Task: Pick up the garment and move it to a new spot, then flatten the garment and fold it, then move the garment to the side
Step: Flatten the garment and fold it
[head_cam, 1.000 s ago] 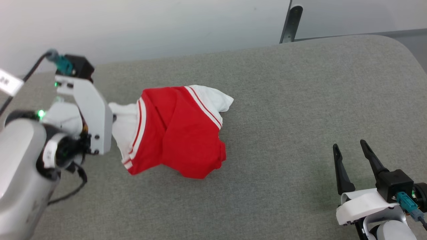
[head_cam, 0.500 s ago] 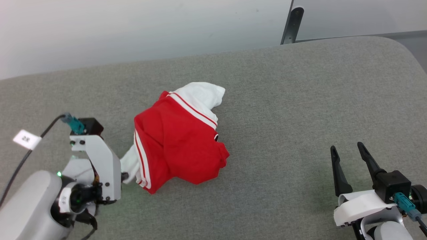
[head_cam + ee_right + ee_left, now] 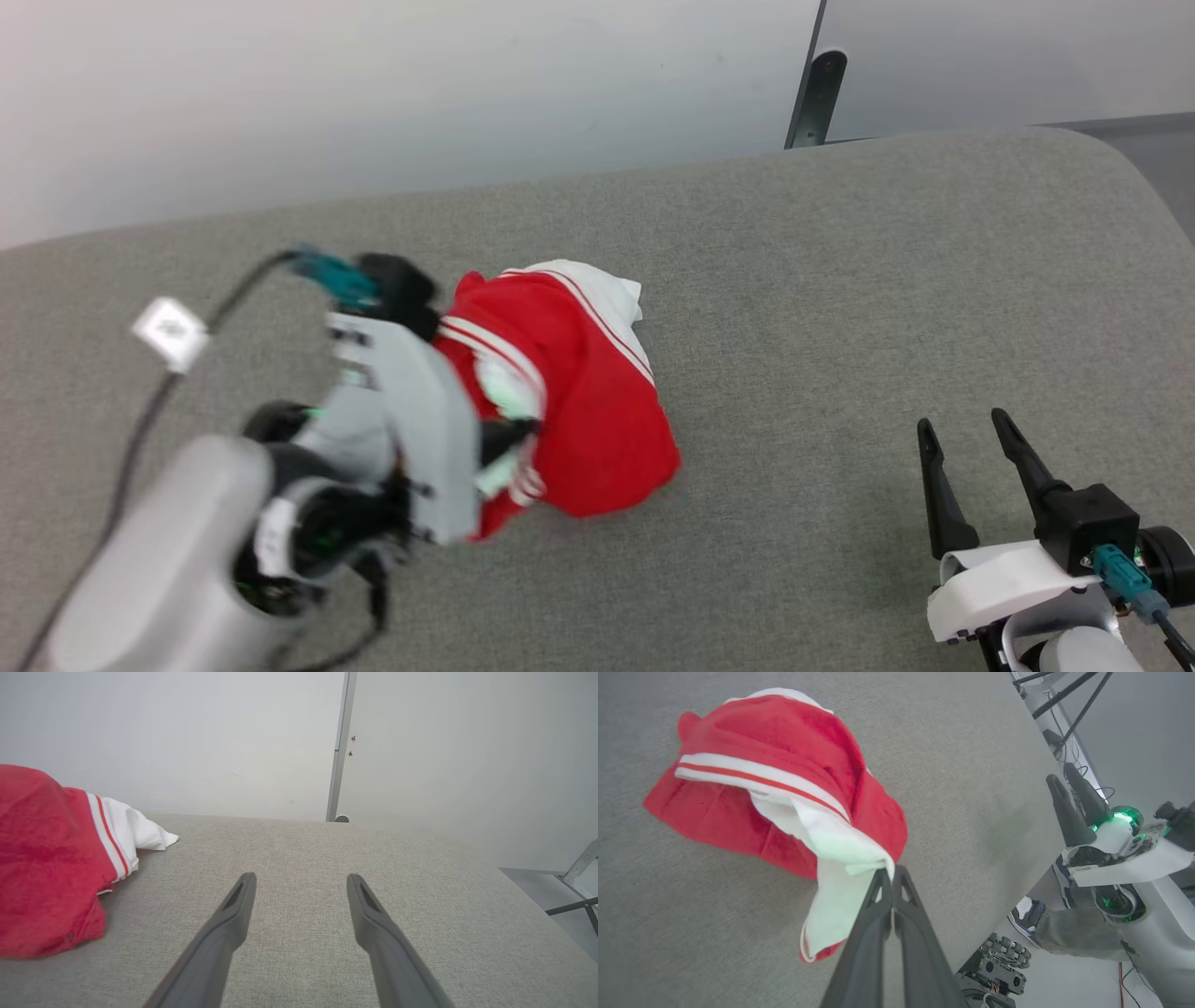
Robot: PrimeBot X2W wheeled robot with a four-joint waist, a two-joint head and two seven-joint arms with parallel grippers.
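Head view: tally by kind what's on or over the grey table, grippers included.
Red-and-white garment: 1
Grippers: 2 (left gripper shut on the garment's white sleeve, right gripper open and holding nothing)
Grey table: 1
Total: 4

A big grey table (image 3: pixel 840 280) is seen, covered in rough grey cloth. Its far right corner is rounded. The garment (image 3: pixel 597 411) is found lying on it, left of the middle. It is bunched up in a red heap. White cloth and red-and-white stripes are seen at the far side of the heap. The red bottom of the heap is rested on the grey cloth, while a white part at the near side is lifted up off it.
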